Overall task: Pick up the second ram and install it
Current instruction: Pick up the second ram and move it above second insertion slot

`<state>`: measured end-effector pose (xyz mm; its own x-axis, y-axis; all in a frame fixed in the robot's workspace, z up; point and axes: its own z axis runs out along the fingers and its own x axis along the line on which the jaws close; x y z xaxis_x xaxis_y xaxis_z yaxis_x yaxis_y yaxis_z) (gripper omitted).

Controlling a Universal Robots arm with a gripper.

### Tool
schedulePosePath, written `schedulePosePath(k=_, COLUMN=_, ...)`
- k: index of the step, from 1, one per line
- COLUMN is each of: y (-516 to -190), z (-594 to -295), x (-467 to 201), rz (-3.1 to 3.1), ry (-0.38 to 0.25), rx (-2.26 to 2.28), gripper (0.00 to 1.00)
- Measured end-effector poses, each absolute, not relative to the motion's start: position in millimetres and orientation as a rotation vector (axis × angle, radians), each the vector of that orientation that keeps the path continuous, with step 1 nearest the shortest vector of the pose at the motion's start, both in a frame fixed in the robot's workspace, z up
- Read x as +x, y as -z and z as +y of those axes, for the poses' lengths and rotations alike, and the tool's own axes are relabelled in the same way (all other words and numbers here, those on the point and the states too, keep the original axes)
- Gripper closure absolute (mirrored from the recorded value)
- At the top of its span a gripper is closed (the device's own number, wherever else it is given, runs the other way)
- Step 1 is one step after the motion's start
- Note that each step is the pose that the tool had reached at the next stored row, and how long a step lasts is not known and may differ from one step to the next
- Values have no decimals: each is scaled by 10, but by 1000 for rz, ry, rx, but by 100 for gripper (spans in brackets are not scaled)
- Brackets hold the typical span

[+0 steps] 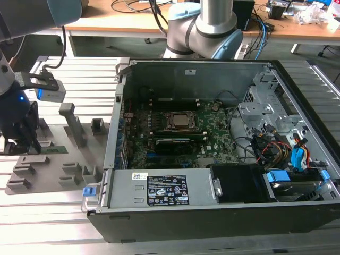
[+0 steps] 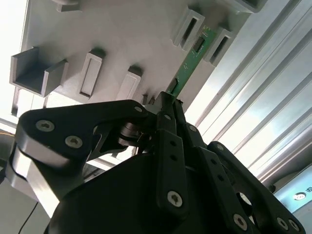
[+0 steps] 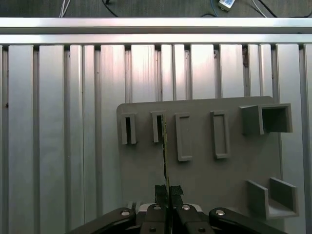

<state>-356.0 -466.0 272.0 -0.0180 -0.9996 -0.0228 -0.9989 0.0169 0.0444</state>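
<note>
The second ram (image 2: 191, 58) is a narrow green stick standing on edge on the grey holder plate (image 3: 204, 170). Its far end sits between two grey holder blocks (image 2: 187, 29). In the first wrist view the second ram (image 3: 165, 156) appears edge-on as a thin line running into my fingers. My gripper (image 3: 168, 192) is shut on the stick's near end, its black fingertips (image 2: 165, 105) pressed against both faces. In the exterior view my gripper (image 1: 25, 141) hangs low over the plate at the far left, with a green strip of the ram (image 1: 55, 149) beside it.
The open computer case (image 1: 212, 69) lies to the exterior view's right of the plate, with the motherboard, processor socket (image 1: 180, 121) and long black slots (image 1: 172, 100) inside it. Several grey holder blocks (image 1: 73, 123) stand on the plate. Ribbed aluminium table (image 3: 58, 122) surrounds it.
</note>
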Motion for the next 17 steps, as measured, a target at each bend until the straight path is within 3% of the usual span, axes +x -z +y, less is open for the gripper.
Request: schedulePosePath(k=17, y=-2911, z=-4660, x=-3558, rz=-2229, ry=75, rx=2191, gripper=86)
